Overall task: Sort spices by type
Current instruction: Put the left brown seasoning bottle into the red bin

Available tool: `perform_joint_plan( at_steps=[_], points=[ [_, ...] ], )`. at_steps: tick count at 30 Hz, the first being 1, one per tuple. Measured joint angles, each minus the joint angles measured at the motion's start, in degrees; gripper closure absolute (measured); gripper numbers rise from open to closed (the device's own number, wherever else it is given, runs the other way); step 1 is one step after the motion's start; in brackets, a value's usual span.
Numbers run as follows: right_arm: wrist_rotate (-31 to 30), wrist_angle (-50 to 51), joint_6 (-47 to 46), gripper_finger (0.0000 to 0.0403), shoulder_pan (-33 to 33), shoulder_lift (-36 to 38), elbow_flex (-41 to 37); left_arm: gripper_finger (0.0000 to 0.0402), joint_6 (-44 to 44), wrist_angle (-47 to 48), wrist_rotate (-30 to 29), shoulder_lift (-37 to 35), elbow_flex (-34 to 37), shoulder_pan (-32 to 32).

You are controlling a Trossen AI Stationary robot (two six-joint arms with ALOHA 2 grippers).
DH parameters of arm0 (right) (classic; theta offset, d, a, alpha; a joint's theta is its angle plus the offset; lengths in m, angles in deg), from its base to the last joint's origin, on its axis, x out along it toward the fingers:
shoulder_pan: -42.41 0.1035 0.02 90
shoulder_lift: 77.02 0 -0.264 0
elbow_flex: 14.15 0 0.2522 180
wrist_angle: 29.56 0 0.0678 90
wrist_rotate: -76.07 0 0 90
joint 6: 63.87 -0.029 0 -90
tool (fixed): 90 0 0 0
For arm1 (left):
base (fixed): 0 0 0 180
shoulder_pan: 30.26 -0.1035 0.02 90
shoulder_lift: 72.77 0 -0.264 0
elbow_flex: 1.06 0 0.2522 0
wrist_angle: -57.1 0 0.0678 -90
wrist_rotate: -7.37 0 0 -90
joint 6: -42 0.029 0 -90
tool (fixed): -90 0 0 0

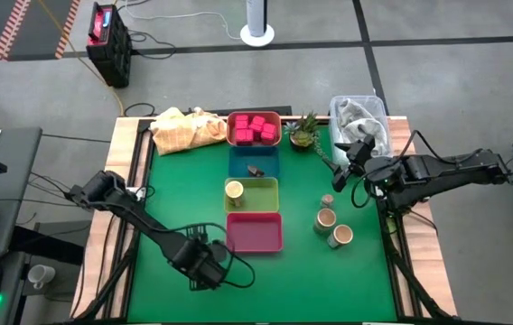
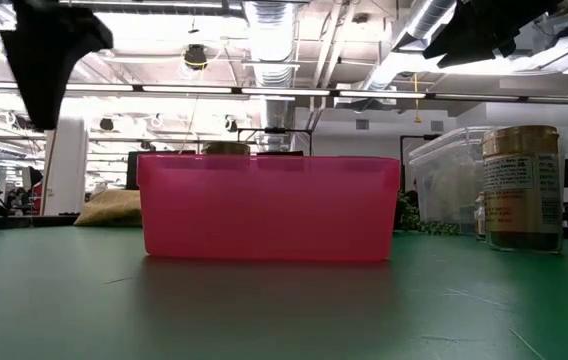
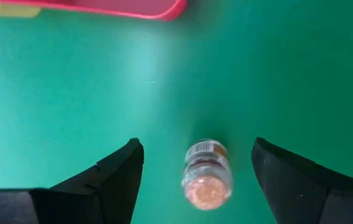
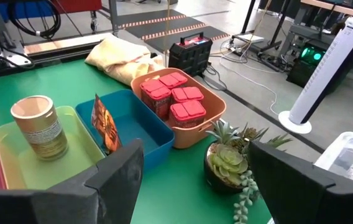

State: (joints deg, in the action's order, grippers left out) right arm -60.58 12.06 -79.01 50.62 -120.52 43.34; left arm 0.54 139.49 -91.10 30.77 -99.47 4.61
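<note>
A tiny clear jar [image 3: 207,175] with a label and a pinkish-brown end sits on the green mat. My left gripper [image 3: 196,143] is open above it, one finger on each side, apart from it; in the high view the gripper [image 1: 204,266] hides the jar. My right gripper [image 4: 195,168] is open and empty, raised near the plant [image 1: 303,131]. Several pinkish-red boxes [image 1: 255,128] fill the orange tray. A dark piece [image 1: 256,170] lies in the blue tray. One tan cylinder [image 1: 235,190] stands in the yellow-green tray. Two more cylinders [image 1: 333,227] and a small jar [image 1: 327,200] stand on the mat.
The pink tray [image 1: 255,232] stands just beyond my left gripper, toward the table's middle. A clear plastic bin [image 1: 360,117] and a yellow cloth [image 1: 184,129] lie at the far edge. Bare mat shows near the front edge [image 1: 311,289].
</note>
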Motion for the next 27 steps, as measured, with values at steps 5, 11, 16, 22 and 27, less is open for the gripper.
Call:
perform_joint_plan(
  at_steps=[5,11,16,22,27],
  points=[
    [0.0,0.0,0.0,0.0088,0.0,0.0,0.0,0.0119,-4.9,-5.6,0.5,-2.8,6.3,2.1],
    [0.1,0.0,0.2,0.0088,0.0,0.0,0.0,0.0119,-9.3,-8.1,0.5,-5.0,11.6,3.8],
    [0.1,0.0,0.2,0.0088,0.0,0.0,0.0,0.0119,-10.5,-13.0,0.2,-5.8,15.0,4.2],
    [0.1,0.0,0.2,0.0088,0.0,0.0,0.0,0.0119,-11.9,-17.6,1.5,-5.8,19.2,4.8],
    [0.1,0.0,0.2,0.0088,0.0,0.0,0.0,0.0122,-12.4,-18.6,3.4,-5.8,21.1,5.4]
  ],
)
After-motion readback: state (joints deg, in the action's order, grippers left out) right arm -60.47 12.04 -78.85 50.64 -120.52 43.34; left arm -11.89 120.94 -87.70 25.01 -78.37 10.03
